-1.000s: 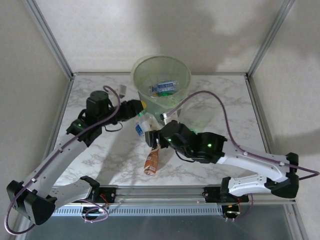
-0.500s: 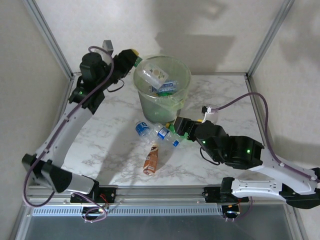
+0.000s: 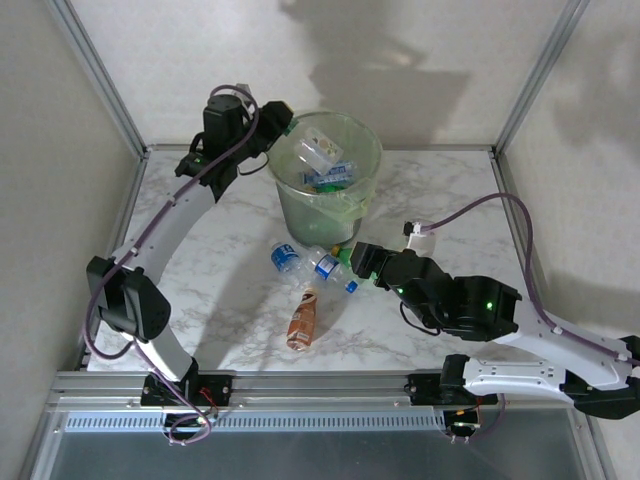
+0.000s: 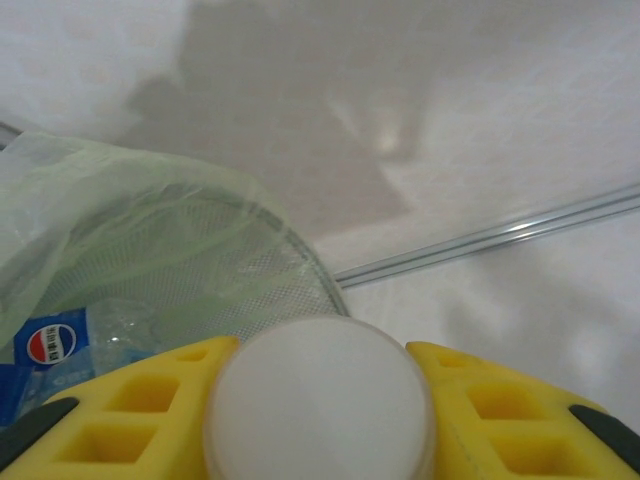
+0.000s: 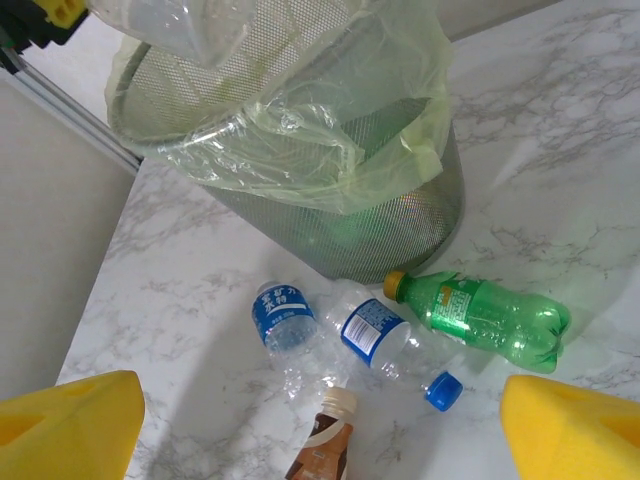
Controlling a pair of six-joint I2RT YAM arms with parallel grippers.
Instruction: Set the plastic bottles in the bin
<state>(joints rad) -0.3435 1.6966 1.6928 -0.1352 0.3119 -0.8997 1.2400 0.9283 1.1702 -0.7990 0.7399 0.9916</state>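
Blue Pepsi label [image 4: 45, 343] inside bin [image 4: 292, 243] — left gripper [image 3: 285, 128] clamps a clear bottle [image 3: 318, 152], right gripper [image 3: 351, 255] gapes.

Marble-pattern tabletop [image 3: 450, 190]; metal frame posts [image 3: 97, 75]; pale walls [image 3: 180, 60].

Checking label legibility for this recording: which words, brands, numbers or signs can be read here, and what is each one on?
No text is legible enough to quote.
Bottle in the bin: round red-white-blue emblem on its blue label, no letters readable.
Blue-label bottles: white characters, too blurred.
Green bottle: label print too small.
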